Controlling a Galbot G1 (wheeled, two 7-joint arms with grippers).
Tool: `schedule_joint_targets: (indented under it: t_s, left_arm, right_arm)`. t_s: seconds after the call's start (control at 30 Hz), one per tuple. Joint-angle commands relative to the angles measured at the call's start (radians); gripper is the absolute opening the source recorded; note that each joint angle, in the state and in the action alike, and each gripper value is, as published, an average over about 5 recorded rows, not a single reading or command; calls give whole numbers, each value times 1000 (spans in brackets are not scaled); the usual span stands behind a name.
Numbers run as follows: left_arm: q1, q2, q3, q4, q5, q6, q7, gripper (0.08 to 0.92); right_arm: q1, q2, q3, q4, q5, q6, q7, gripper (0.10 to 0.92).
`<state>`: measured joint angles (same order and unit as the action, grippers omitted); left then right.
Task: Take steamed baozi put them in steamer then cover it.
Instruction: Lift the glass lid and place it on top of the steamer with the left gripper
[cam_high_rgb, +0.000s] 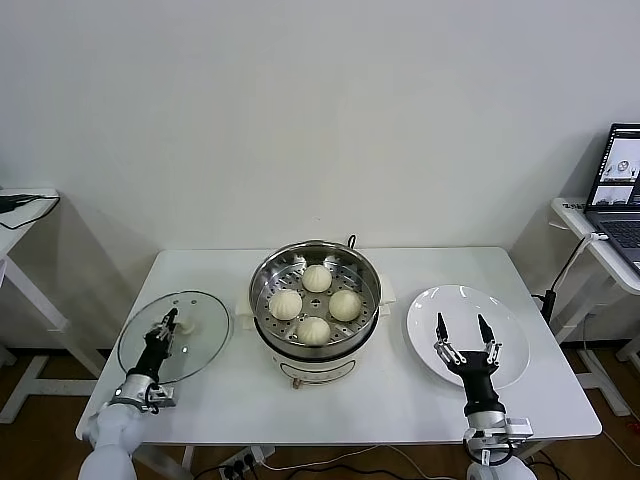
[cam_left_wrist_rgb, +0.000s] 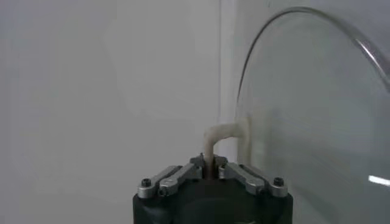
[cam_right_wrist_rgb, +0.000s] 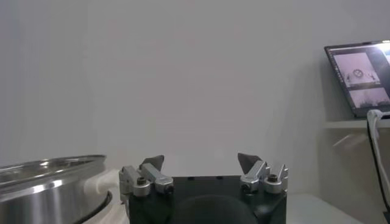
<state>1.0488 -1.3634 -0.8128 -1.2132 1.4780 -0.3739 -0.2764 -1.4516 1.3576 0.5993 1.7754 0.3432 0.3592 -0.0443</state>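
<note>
On the left, the left gripper (cam_high_rgb: 168, 322) was clenched on the white handle of the glass cover (cam_high_rgb: 174, 336), not yet on the pot. Centre table, the steamer (cam_high_rgb: 315, 300) held all four baozi (cam_high_rgb: 315, 302). On the right, the right gripper (cam_high_rgb: 466, 337) hung released over the empty white plate (cam_high_rgb: 468, 334). Only covering remained, by my read.

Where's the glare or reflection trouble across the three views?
Head view: cover is see-through with faint highlights, and the steamer wall mirrors its surroundings. Left wrist view: bright streak on the glass, handle readable. Right wrist view: steamer rim shiny, otherwise even light.
</note>
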Motion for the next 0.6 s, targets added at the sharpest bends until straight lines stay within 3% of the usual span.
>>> schedule_joint_targets:
  t_s: [0.03,0.17,0.37,0.5,0.6]
  left_arm:
    - [116,27,-24,-334,-109,62,47,187]
    - [212,64,-33,-542,-222,151,121,187]
    - [381,148,17,-841,-358,370,311,187]
    - [413,205,111,-977,-398,513,425,187]
    - [396,228,212,-1031,-375,621,464,187]
  right_arm:
    - [3,-1,-3,2,-1,0,-1,823]
    - [8,-2,-7,8,1,-2,-1,823]
    - [15,-5,-9,8,5,-1,-1,823]
    - [15,-6,-9,6,7,2,-3,823]
    - [15,-5,-9,4,8,5,-4,823]
